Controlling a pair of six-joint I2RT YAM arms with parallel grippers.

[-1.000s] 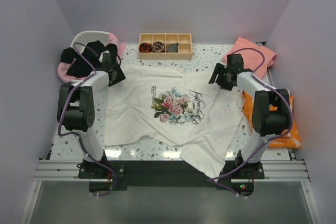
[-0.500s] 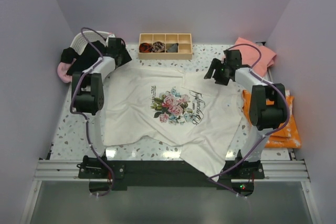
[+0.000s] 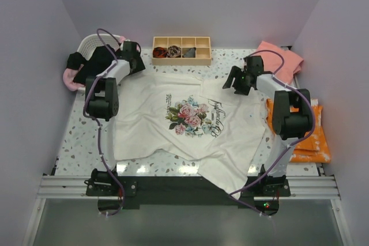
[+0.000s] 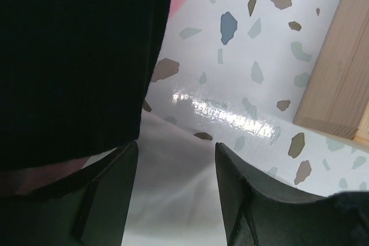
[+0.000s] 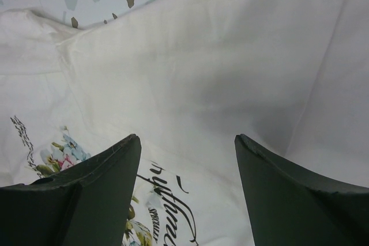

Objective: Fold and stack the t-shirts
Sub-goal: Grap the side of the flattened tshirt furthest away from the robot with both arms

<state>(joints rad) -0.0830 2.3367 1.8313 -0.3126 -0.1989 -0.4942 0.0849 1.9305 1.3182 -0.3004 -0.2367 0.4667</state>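
The large cream-white t-shirt (image 3: 184, 122) with the rose print lies spread and rumpled on the table. My left gripper (image 3: 138, 66) hangs open over its back left corner; in the left wrist view the white cloth (image 4: 173, 200) lies below the gap between the fingers (image 4: 176, 154). A black t-shirt (image 4: 69, 56) fills the left of that view. My right gripper (image 3: 232, 83) stands open over the shirt's back right part, its fingers (image 5: 187, 142) apart above the cloth (image 5: 230, 56) near the script print. A salmon-pink t-shirt (image 3: 277, 59) lies at the back right.
A white basket (image 3: 92, 41) at the back left holds black and light pink cloth (image 3: 72, 79). A wooden compartment box (image 3: 181, 50) with dark rolled bundles stands at the back centre, its side close to my left gripper (image 4: 340, 73). An orange cloth (image 3: 314, 136) lies along the right edge.
My left arm has swung back to the shirt's back left corner by the basket, its jaws widening slightly. My right gripper has shifted a little toward the back.
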